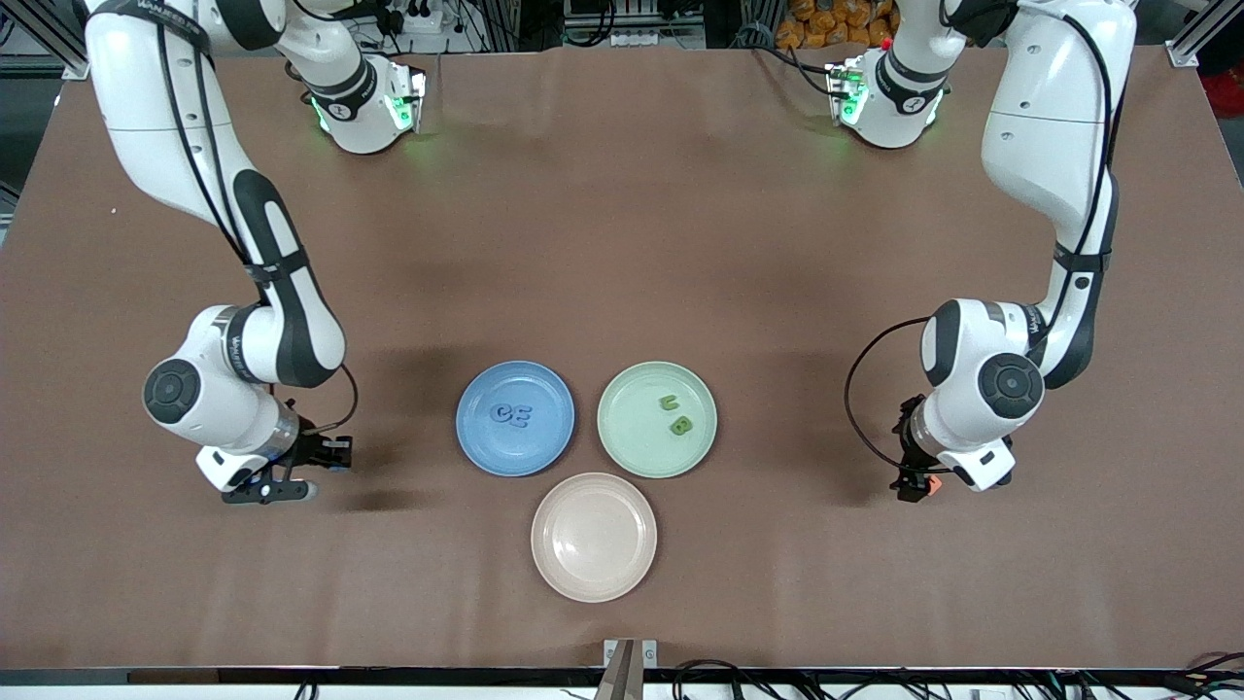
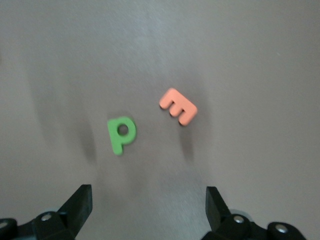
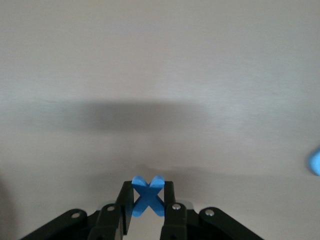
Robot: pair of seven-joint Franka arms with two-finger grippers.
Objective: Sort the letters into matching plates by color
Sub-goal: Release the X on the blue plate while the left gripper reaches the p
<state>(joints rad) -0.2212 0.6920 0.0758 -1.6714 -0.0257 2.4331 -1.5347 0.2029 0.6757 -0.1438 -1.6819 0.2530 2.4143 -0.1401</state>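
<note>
The blue plate [image 1: 486,442] holds two blue letters [image 1: 510,415]. Beside it, the mint green plate [image 1: 632,437] holds two green letters [image 1: 675,412]. My right gripper [image 3: 148,192] is shut on a blue letter X [image 3: 148,196], held just over bare table at the right arm's end [image 1: 301,489]. Another blue letter [image 3: 315,162] shows partly at the edge of the right wrist view. My left gripper [image 2: 148,200] stands open and empty over the table at the left arm's end [image 1: 912,486]. A green letter P [image 2: 121,134] lies flat on the table ahead of its fingers.
An orange letter E [image 2: 178,106] lies close beside the green P and shows by the left gripper [image 1: 935,483]. An empty beige-pink plate [image 1: 594,537] sits nearer the front camera than the two coloured plates. The brown table surface stretches toward the arm bases.
</note>
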